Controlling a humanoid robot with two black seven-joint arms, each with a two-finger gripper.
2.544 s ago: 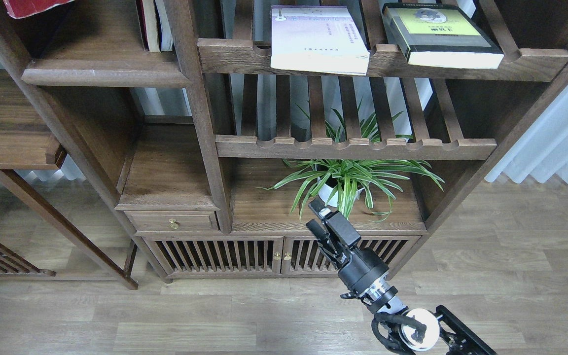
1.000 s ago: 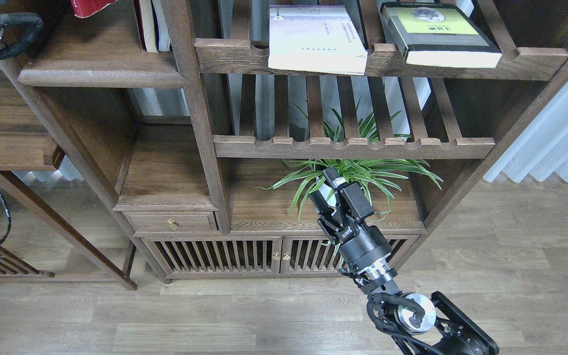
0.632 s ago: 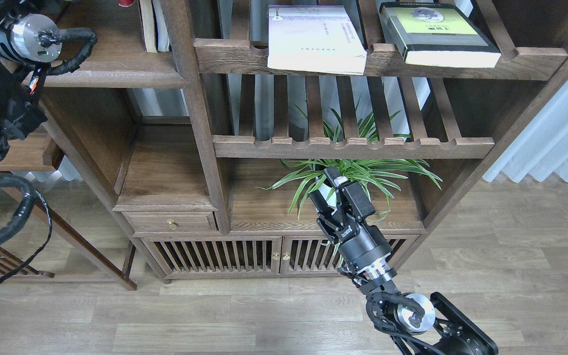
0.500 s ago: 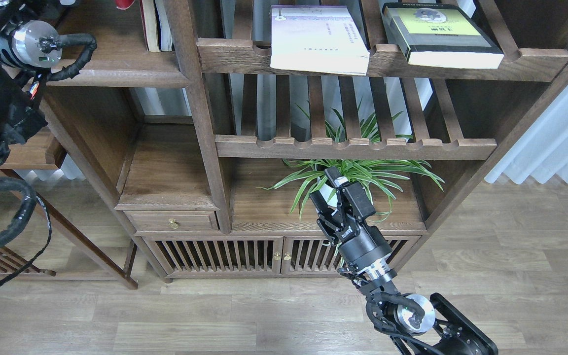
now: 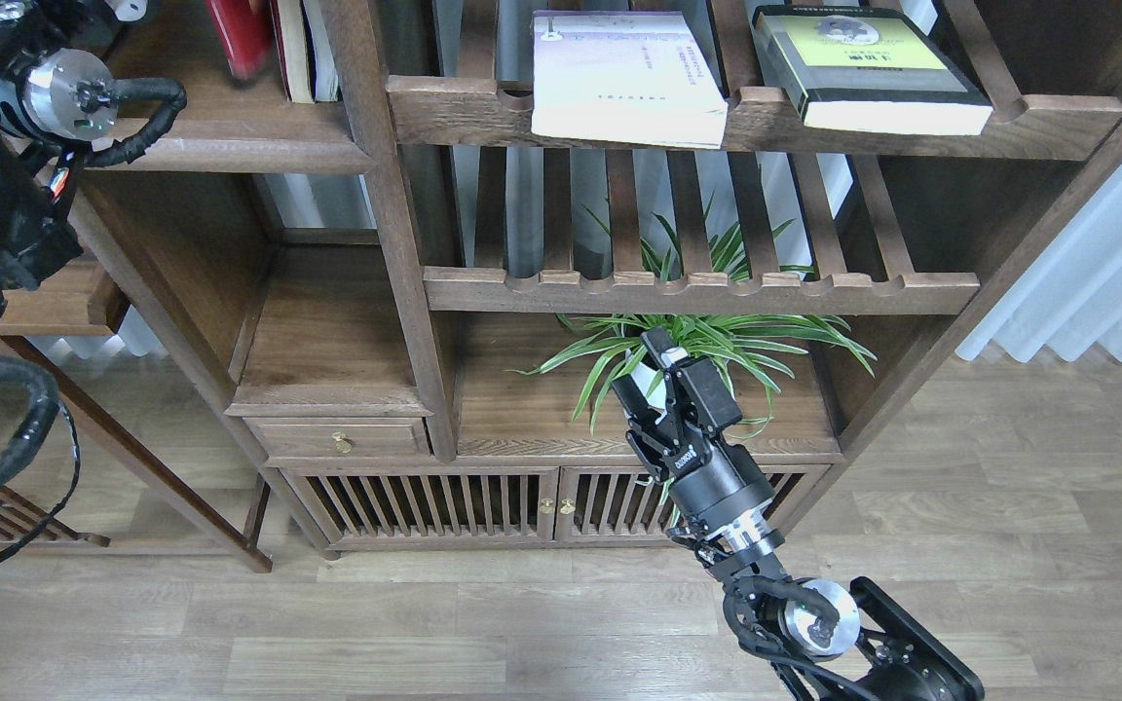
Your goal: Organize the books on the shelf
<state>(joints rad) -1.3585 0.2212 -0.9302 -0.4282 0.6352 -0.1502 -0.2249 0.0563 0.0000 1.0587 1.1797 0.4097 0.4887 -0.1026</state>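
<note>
The red book (image 5: 240, 37) stands blurred at the top edge on the solid dark-brown shelf (image 5: 201, 148), close beside two standing books (image 5: 303, 49). My left arm (image 5: 64, 92) comes in at the upper left and runs out of the top edge, so its gripper is hidden. The white-lavender book (image 5: 624, 78) and the black-bordered yellow-green book (image 5: 863, 68) lie flat on the upper slatted rack (image 5: 1048, 127), overhanging its front rail. My right gripper (image 5: 643, 372) is open and empty, low down in front of the plant.
A potted spider plant (image 5: 707, 341) stands on the cabinet top (image 5: 512, 409) right behind my right gripper. A second slatted rack (image 5: 697, 290) hangs above it. A small drawer (image 5: 342, 438) and slatted doors (image 5: 425, 506) are below. A wooden side table (image 5: 45, 302) is at the left.
The red book has moved right along the solid shelf and now stands beside the upright books. My left arm has come in at the upper left. My right gripper rose toward the plant, then held still.
</note>
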